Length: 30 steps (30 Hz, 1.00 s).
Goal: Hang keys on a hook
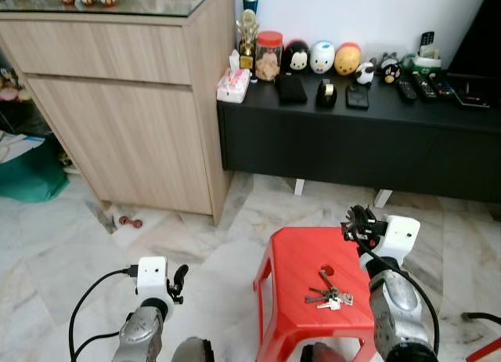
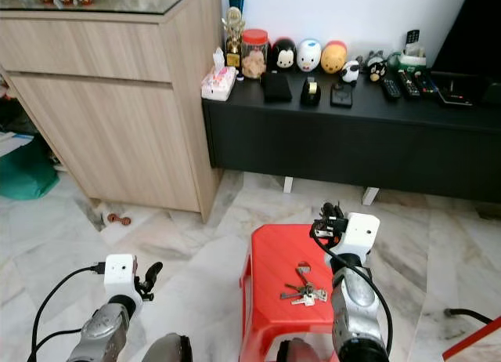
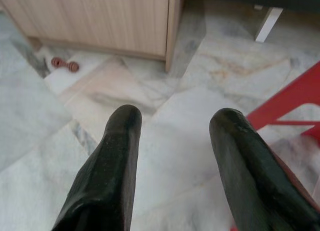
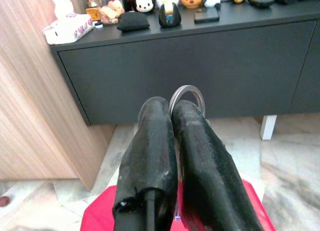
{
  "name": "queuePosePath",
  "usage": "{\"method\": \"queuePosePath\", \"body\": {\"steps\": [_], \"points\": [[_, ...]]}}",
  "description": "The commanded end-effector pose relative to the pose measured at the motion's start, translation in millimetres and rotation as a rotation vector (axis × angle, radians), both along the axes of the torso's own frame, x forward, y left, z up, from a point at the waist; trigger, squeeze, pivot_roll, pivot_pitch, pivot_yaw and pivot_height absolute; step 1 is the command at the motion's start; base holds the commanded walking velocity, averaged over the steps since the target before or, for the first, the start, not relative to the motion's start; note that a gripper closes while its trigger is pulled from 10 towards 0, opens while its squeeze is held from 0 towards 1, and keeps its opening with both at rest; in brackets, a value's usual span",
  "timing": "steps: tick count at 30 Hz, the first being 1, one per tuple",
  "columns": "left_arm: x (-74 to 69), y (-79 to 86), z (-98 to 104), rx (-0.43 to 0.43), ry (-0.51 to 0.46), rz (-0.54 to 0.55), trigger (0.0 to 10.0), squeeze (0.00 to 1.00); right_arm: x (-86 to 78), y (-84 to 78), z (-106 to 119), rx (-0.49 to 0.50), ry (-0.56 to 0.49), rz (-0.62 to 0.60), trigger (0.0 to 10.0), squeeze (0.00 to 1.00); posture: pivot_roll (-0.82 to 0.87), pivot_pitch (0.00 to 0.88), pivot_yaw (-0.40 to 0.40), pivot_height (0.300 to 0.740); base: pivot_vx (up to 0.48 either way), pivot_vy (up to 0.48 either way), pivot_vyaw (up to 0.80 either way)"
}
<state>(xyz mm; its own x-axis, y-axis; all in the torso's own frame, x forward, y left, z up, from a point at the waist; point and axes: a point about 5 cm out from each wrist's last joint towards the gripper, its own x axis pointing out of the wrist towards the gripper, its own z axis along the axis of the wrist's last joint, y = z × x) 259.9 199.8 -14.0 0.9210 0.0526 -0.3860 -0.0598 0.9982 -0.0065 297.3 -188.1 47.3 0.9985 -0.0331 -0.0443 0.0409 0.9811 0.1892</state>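
Looking down through the left eye view: a red plastic square-topped stool stands on the pale marble floor. A bunch of silver metal keys lies flat on the stool's top, near its middle. The right gripper is raised over the stool's far right corner, above the bunch and apart from it. The left gripper hangs low over the floor, off the stool's left side. Beyond the stool sit a long black low cabinet crowded with ornaments and a light wooden cupboard.

Right eye view: same layout, keys on the stool top beneath the raised right gripper.

Left wrist view: the left gripper's two black fingers stand wide apart with nothing between them. Marble floor lies below, and a leg of the stool is at the edge.

Right wrist view: the right gripper's fingers are pressed together, pinching a thin silver metal ring that pokes out past their tips. Whether this ring links to the bunch on the stool cannot be told.

Judgement: the pick-up step is in hand and hanging has not been done. The next move calls for confirming that the keys come up with the ring. After that a hook has to be found, and the robot must turn or walk toward it while keeping the ring clear of the fingertips so it can slip over.
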Motion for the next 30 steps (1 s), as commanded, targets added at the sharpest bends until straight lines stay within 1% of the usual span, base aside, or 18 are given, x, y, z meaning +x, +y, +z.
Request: {"method": "queuePosePath", "body": {"steps": [1, 6, 8, 12, 13, 14, 19, 20, 21, 22, 23, 27, 28, 29, 30], "points": [[-1.8, 3.4, -2.3, 0.011, 0.014, 0.002, 10.0, 0.0, 3.3, 2.6, 5.6, -0.005, -0.018, 0.003, 10.0, 0.0, 0.03, 0.0, -0.019, 0.673, 0.0, 0.0, 0.0], [-6.1, 5.4, -7.4, 0.016, 0.039, 0.009, 10.0, 0.0, 5.5, 5.5, 6.1, -0.008, -0.002, 0.012, 10.0, 0.0, 0.03, 0.0, -0.022, 0.698, 0.0, 0.0, 0.0], [-10.3, 7.6, -11.4, 0.017, 0.06, 0.022, 10.0, 0.0, 7.8, 5.1, 8.0, -0.01, -0.002, 0.012, 10.0, 0.0, 0.03, 0.0, -0.028, 0.713, 0.0, 0.0, 0.0], [-13.1, 8.0, -14.0, 0.015, 0.072, 0.029, 10.0, 0.0, 8.4, 4.5, 8.6, -0.011, -0.002, 0.012, 10.0, 0.0, 0.03, 0.0, -0.029, 0.728, 0.0, 0.0, 0.0], [-15.9, 7.4, -16.5, 0.017, 0.084, 0.031, 10.0, 0.0, 8.0, 4.3, 7.7, -0.013, 0.002, 0.01, 10.0, 0.0, 0.03, 0.0, -0.029, 0.738, 0.0, 0.0, 0.0], [-15.9, 7.4, -16.5, 0.017, 0.084, 0.031, 10.0, 0.0, 8.0, 4.3, 7.7, -0.013, 0.002, 0.01, 10.0, 0.0, 0.03, 0.0, -0.029, 0.738, 0.0, 0.0, 0.0], [-26.5, 6.6, -26.3, 0.043, 0.145, 0.018, 10.0, 0.0, 6.4, 4.8, 3.6, -0.014, 0.021, 0.003, 10.0, 0.0, 0.03, 0.0, -0.025, 0.74, 0.0, 0.0, 0.0], [-26.5, 6.6, -26.3, 0.043, 0.145, 0.018, 10.0, 0.0, 6.4, 4.8, 3.6, -0.014, 0.021, 0.003, 10.0, 0.0, 0.03, 0.0, -0.025, 0.74, 0.0, 0.0, 0.0], [-29.7, 7.1, -29.0, 0.052, 0.163, 0.016, 10.0, 0.0, 6.4, 4.6, 3.7, -0.013, 0.022, 0.002, 10.0, 0.0, 0.03, 0.0, -0.025, 0.74, 0.0, 0.0, 0.0], [-36.4, 8.9, -34.1, 0.061, 0.199, 0.02, 10.0, 0.0, 6.3, 4.4, 3.7, -0.015, 0.021, 0.0, 10.0, 0.0, 0.03, 0.0, -0.024, 0.74, 0.0, 0.0, 0.0], [-38.6, 9.6, -35.7, 0.062, 0.21, 0.024, 10.0, 0.0, 6.2, 4.3, 3.6, -0.016, 0.022, 0.0, 10.0, 0.0, 0.03, 0.0, -0.025, 0.74, 0.0, 0.0, 0.0], [-54.6, 15.5, -46.0, 0.062, 0.282, 0.059, 10.0, 0.0, 4.3, 3.2, 1.3, -0.021, 0.028, -0.004, 10.0, 0.0, 0.04, 0.0, -0.029, 0.74, 0.0, 0.0, 0.0], [-62.3, 17.2, -50.7, 0.06, 0.317, 0.067, 10.0, 0.0, 3.6, 2.5, -0.1, -0.018, 0.032, -0.012, 10.0, 0.0, 0.05, 0.0, -0.033, 0.74, 0.0, 0.0, 0.0], [-66.0, 17.8, -52.8, 0.061, 0.333, 0.069, 10.0, 0.0, 3.3, 2.2, -0.8, -0.018, 0.035, -0.014, 10.0, 0.0, 0.05, 0.0, -0.036, 0.74, 0.0, 0.0, 0.0], [-66.0, 17.8, -52.8, 0.061, 0.333, 0.069, 10.0, 0.0, 3.3, 2.2, -0.8, -0.018, 0.035, -0.014, 10.0, 0.0, 0.05, 0.0, -0.036, 0.74, 0.0, 0.0, 0.0]]}}
